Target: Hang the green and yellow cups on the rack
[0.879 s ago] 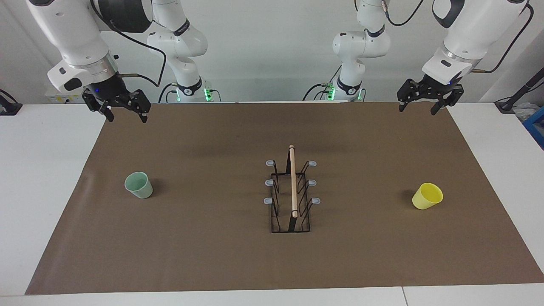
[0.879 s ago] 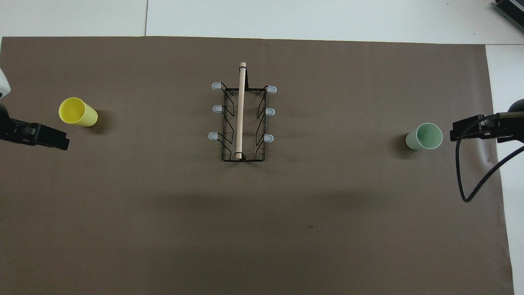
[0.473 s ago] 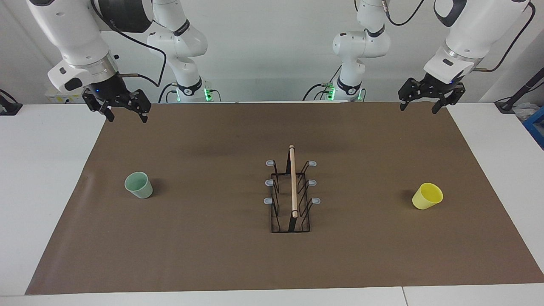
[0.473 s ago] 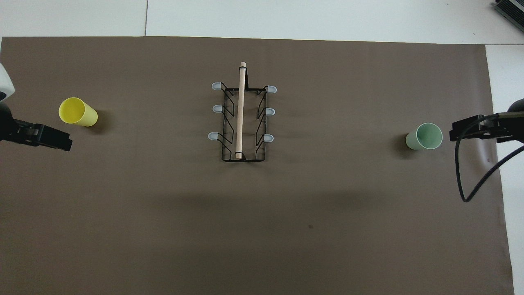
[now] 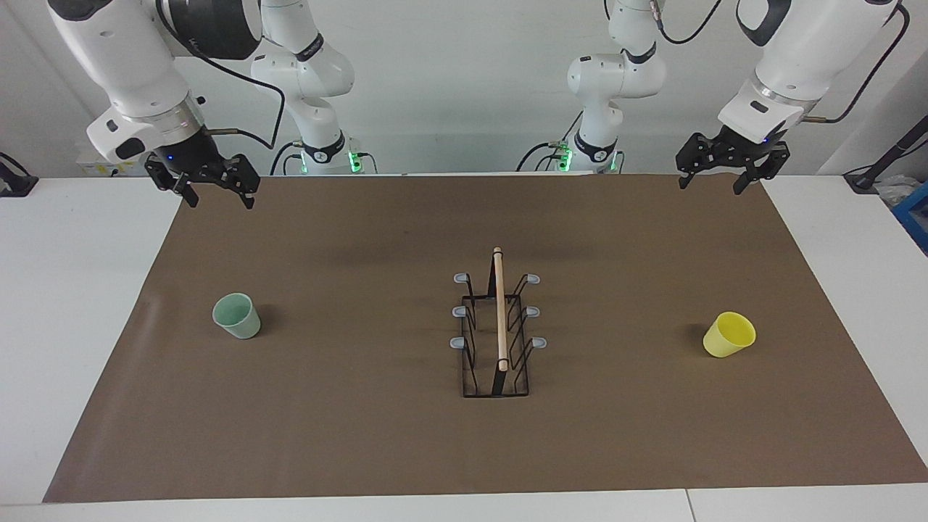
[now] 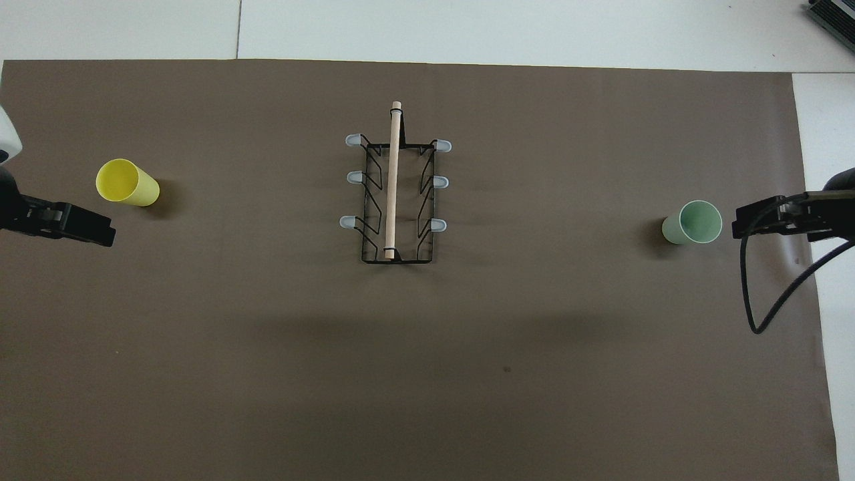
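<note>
The green cup (image 5: pixel 237 315) stands upright on the brown mat (image 5: pixel 362 435) toward the right arm's end of the tabletop (image 5: pixel 72 326), its mouth up and nothing inside it. The yellow cup (image 5: pixel 728 334) stands likewise toward the left arm's end, upright and empty. Between them, at the middle of the mat, stands the rack (image 5: pixel 496 341), a black wire frame with a wooden rod handle along its top and six grey-tipped prongs, none of them carrying a cup.

The right pincer (image 5: pixel 214 196) hangs in the air over the mat at the right arm's end, its fingers spread apart and holding nothing; the green cup is well below it, about as far from the robots. The left pincer (image 5: pixel 713 184) hangs over the mat's edge at the left arm's end, fingers also parted and empty; the yellow cup sits well apart from it, farther from the robots. Both cups are well apart from the rack.
</note>
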`<state>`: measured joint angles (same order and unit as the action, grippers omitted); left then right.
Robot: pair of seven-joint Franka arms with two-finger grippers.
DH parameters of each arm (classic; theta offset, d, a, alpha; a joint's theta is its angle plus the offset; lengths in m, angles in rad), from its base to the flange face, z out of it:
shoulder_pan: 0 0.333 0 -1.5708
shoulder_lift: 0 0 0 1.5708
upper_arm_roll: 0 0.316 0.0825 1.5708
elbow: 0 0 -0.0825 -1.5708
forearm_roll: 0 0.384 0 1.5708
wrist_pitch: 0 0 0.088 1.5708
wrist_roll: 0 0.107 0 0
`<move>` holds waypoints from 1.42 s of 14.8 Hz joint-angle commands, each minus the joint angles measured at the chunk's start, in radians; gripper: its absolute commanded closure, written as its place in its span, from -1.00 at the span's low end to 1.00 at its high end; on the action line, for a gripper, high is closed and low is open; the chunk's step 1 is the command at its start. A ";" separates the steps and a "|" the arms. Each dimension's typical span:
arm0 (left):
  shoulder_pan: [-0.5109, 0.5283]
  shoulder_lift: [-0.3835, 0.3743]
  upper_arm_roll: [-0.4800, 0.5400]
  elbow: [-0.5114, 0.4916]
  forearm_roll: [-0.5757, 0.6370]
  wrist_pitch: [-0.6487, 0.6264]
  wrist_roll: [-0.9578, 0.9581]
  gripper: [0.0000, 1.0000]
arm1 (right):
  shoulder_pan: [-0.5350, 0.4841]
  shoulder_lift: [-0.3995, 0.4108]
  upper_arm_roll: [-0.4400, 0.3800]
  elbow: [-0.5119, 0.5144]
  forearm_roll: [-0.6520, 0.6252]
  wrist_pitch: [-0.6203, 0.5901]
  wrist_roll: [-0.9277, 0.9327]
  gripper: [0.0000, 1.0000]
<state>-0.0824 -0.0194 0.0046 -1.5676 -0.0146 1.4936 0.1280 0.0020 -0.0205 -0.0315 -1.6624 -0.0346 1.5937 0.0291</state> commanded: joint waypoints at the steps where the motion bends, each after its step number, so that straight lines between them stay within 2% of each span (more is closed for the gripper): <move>1: 0.015 0.019 -0.006 0.003 -0.010 0.002 -0.011 -0.81 | -0.014 0.088 0.007 -0.011 -0.063 0.032 -0.140 -1.00; 3: 0.016 0.103 0.000 0.059 -0.005 0.004 -0.011 -0.84 | -0.010 0.253 0.007 0.115 -0.082 0.017 -0.228 -1.00; 5: 0.026 0.223 0.035 0.191 -0.011 -0.010 -0.014 -0.87 | -0.007 0.377 0.018 0.171 -0.152 0.026 -0.286 -0.96; 8: 0.029 0.330 0.075 0.274 -0.056 -0.007 -0.080 -0.95 | -0.008 0.488 0.057 0.194 -0.261 0.083 -0.429 -0.94; 10: 0.027 0.403 0.097 0.329 -0.061 0.013 -0.106 -0.97 | 0.018 0.595 0.094 0.291 -0.361 0.065 -0.474 -0.94; 11: 0.027 0.444 0.113 0.365 -0.062 0.017 -0.141 -0.97 | 0.032 0.620 0.116 0.296 -0.419 0.061 -0.503 -0.94; 13: 0.027 0.550 0.126 0.463 -0.074 0.013 -0.290 -0.95 | 0.067 0.628 0.122 0.250 -0.548 0.061 -0.642 -0.94; 16: 0.087 0.649 0.124 0.547 -0.175 0.019 -0.482 -0.95 | 0.101 0.608 0.128 0.092 -0.732 0.075 -0.736 -0.94; 18: 0.098 0.725 0.126 0.619 -0.176 0.036 -0.583 -1.00 | 0.101 0.584 0.130 0.011 -0.772 0.101 -0.776 -0.94; 20: 0.133 0.760 0.120 0.630 -0.186 0.091 -0.671 -1.00 | 0.099 0.551 0.130 -0.083 -0.835 0.132 -0.781 -0.94; 21: 0.165 0.777 0.117 0.632 -0.229 0.123 -0.730 -1.00 | 0.099 0.547 0.130 -0.111 -0.864 0.135 -0.793 -0.94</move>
<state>0.0320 0.6934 0.1249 -1.0095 -0.1857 1.5842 -0.5028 0.1154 0.5956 0.0890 -1.6518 -0.8358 1.6883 -0.7260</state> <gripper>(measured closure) 0.000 0.026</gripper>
